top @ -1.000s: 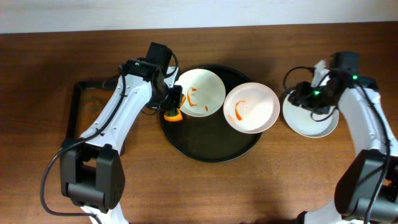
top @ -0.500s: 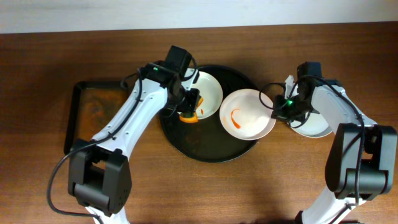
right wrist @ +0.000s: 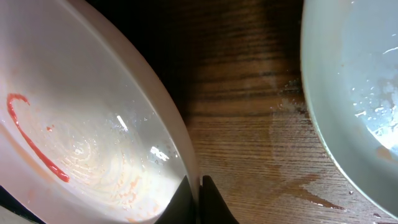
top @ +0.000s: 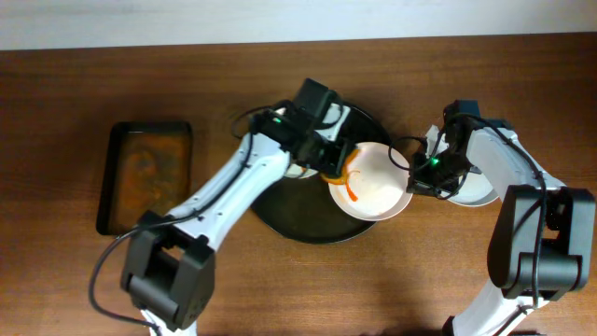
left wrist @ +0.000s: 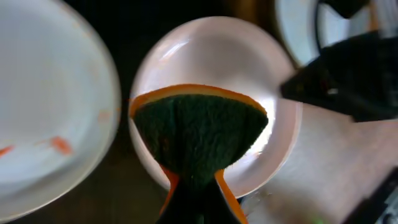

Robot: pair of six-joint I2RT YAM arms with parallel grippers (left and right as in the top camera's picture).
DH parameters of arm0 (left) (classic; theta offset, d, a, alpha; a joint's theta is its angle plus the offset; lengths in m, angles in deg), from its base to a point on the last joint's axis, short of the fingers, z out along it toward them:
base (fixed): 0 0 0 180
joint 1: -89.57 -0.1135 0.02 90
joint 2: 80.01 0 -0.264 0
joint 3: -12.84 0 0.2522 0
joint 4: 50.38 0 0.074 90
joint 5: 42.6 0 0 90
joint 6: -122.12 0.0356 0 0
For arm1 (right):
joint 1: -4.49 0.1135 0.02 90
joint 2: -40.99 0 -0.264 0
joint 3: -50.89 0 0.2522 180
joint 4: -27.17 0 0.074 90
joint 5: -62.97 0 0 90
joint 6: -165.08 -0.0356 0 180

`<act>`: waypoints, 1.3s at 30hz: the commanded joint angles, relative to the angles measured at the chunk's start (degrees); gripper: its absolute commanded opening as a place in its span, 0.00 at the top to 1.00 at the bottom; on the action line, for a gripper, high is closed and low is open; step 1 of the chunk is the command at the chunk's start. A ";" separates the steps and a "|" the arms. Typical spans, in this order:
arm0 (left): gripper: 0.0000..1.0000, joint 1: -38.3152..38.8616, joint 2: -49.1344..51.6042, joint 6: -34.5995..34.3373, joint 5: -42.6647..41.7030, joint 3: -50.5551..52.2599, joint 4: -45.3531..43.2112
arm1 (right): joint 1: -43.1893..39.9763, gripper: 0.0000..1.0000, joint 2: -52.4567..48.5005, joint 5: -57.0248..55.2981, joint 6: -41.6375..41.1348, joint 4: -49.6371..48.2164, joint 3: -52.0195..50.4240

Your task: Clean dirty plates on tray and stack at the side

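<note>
Fig.: We see L gripper (top: 334,161) clamping sponge (left wrist: 199,134) over smeared pink plate (top: 375,194), R gripper (right wrist: 193,190) pinching its rim. Blue-green plate (top: 485,191) sits aside, wet; white plate (left wrist: 43,112) on tray (top: 289,213) not yet wiped.

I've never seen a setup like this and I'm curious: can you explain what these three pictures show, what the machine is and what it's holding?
These are two robot arms at a wooden table. One picture looks down from above; the other two come from a camera on each wrist. The left claw pinches an orange-and-green sponge over a pink plate smeared with red sauce. The right claw grips that plate's rim. The plate is at the edge of a round black tray, near a smeared white plate. A pale blue-green plate lies on the table to the right, a rectangular tray to the left.
</note>
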 commanded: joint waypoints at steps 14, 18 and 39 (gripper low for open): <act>0.99 6.69 14.14 -6.27 -11.96 -1.25 -7.82 | 0.59 0.96 -0.44 -0.35 -0.20 0.20 -0.20; 0.99 6.67 15.76 -6.25 -4.20 -1.20 -7.58 | 0.59 0.96 -0.44 -0.35 -0.20 0.22 -0.20; 0.99 5.75 15.96 -6.25 19.85 -1.84 -12.74 | 0.59 0.96 -0.44 -0.35 -0.17 1.27 -0.20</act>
